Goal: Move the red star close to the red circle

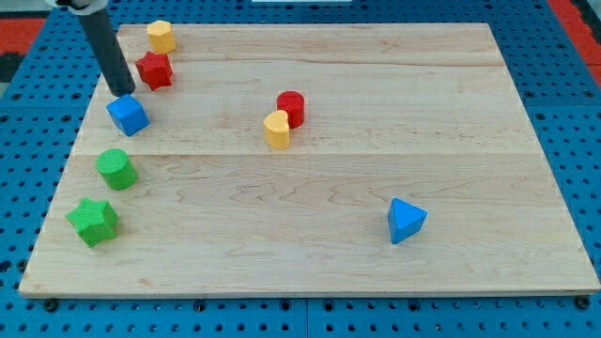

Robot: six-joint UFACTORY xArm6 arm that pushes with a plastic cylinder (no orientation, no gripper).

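Note:
The red star (155, 70) lies near the board's top left, just below a yellow hexagon (161, 37). The red circle (291, 108) sits near the board's middle, touching a yellow heart (276, 130) at its lower left. My tip (123, 93) is at the left edge, just left of and slightly below the red star, right above the blue cube (128, 115). A small gap shows between the rod and the star.
A green circle (117, 169) and a green star (93, 222) lie down the left side. A blue triangle (405, 221) lies at the lower right. The wooden board (376, 272) rests on a blue pegboard.

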